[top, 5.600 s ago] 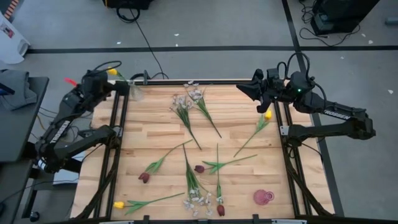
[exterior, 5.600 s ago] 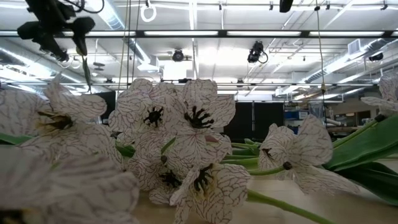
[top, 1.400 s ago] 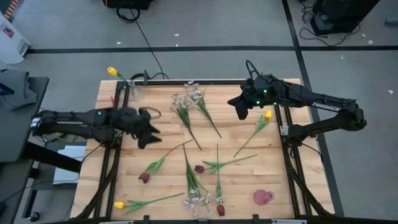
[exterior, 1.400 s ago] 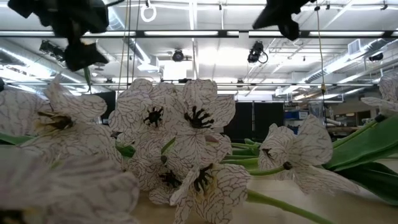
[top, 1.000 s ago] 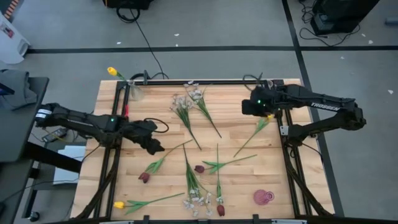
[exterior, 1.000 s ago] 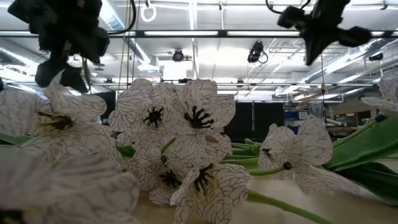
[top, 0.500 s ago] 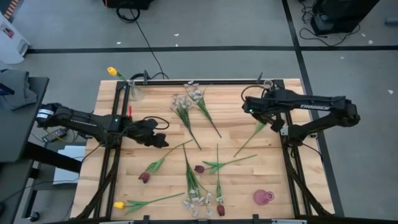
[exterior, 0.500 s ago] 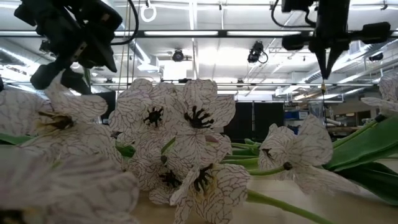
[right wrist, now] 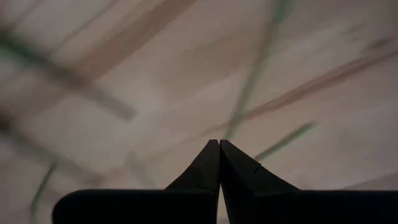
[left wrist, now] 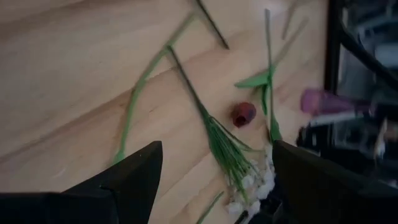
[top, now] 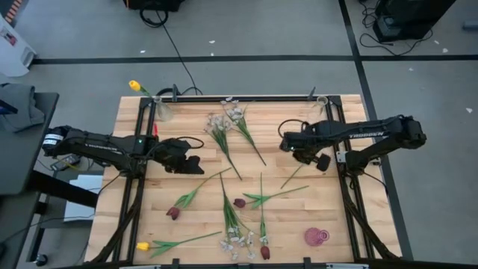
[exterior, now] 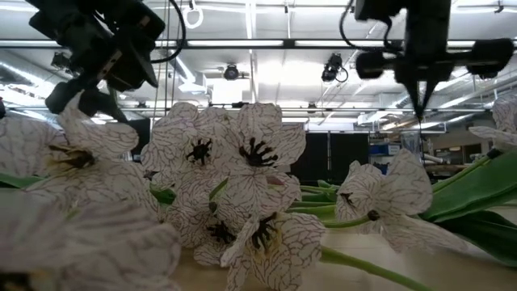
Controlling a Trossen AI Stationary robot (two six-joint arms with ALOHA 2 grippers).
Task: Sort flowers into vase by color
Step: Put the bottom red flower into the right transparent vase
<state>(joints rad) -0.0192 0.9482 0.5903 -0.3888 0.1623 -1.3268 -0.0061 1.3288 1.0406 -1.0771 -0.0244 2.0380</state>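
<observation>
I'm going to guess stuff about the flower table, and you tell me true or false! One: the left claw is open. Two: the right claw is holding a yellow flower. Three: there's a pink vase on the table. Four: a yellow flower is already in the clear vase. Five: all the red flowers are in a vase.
1. The left gripper is open. True.
2. The right gripper holds a yellow flower. False: its fingers are shut together with nothing between them.
3. A pink vase is on the table. True.
4. A yellow tulip is in the clear vase. True.
5. All red flowers are in a vase. False: the dark red tulips lie flat on the wood.
</observation>
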